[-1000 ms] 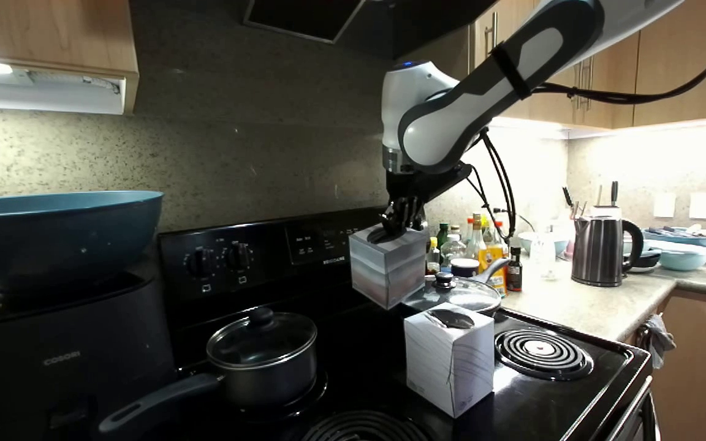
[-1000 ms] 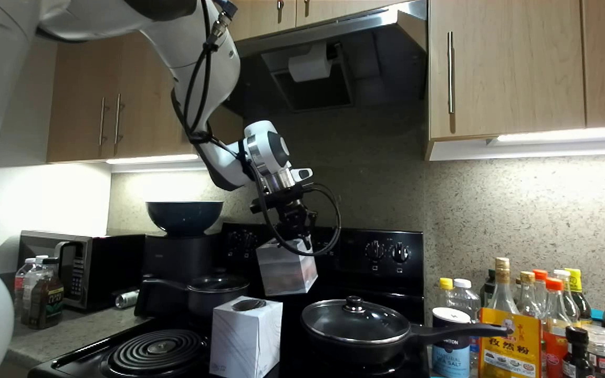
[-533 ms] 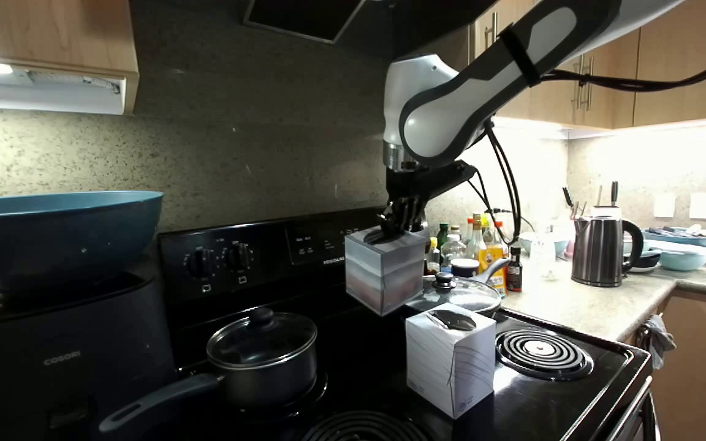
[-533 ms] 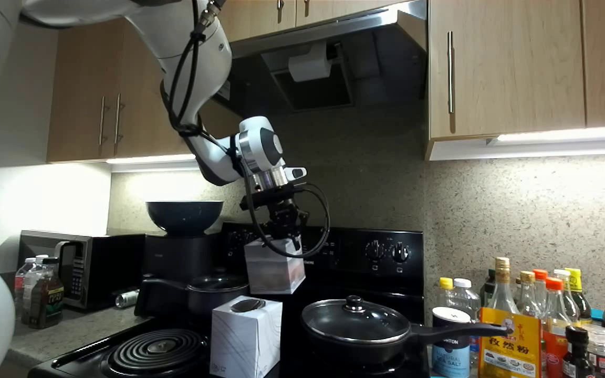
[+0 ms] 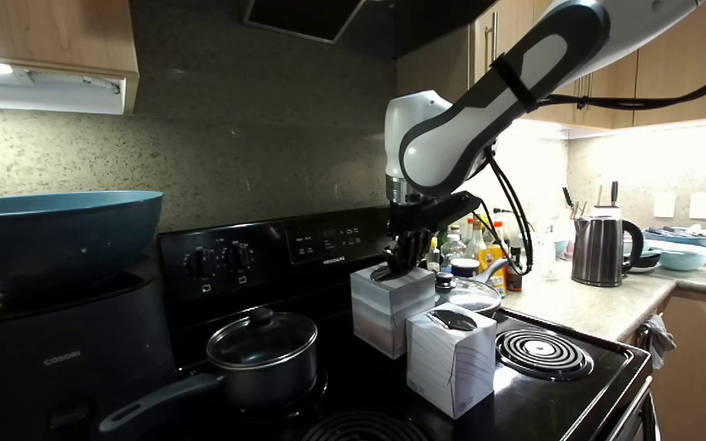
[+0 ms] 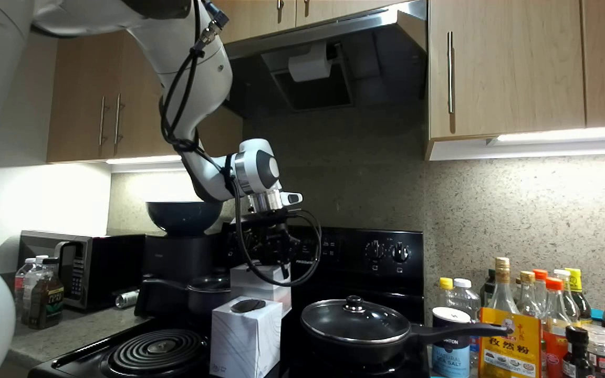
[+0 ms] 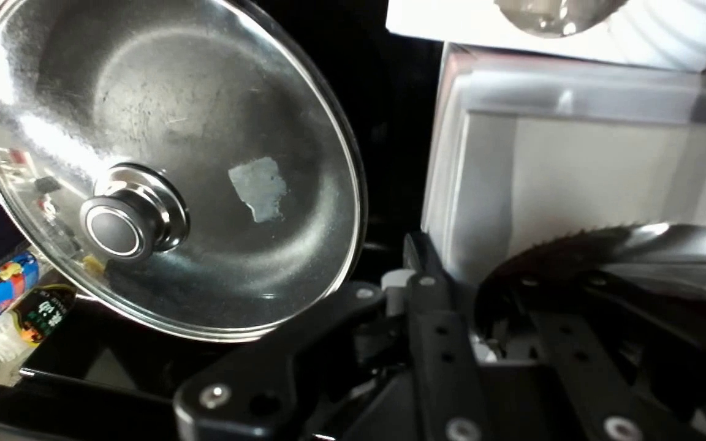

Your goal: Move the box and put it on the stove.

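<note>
My gripper (image 7: 458, 286) pinches one wall of the box (image 5: 388, 313), a finger in its top opening, presumably for purchase; box upright beside a white carton (image 5: 451, 361), on or just above the stove (image 5: 543, 398), can't tell.

One box (image 5: 383, 312) plus one lookalike carton (image 5: 451, 361), so two cartons total, and just the one stove (image 5: 549, 398). One saucepan (image 5: 270, 375) far left and one frying pan (image 6: 355, 350) far right, so two lidded pans. One near-left coil (image 6: 158, 350), one near-right coil (image 5: 540, 348), that makes two bare ones. Two knobs (image 5: 201, 263) on the left, two more knobs (image 6: 375, 250) on the right, four all up. Then it's one each: robot arm (image 5: 482, 116), kettle (image 5: 599, 251), microwave (image 6: 108, 270), big dark bowl (image 5: 59, 239), white roll (image 6: 308, 67), yellow packet (image 6: 510, 341), salt canister (image 6: 450, 341). Three bottles (image 6: 48, 296) over by the microwave. The far-right bowls (image 5: 687, 260) and the right-hand bottles (image 6: 554, 331) overlap way too much for me to give an honest number.
</note>
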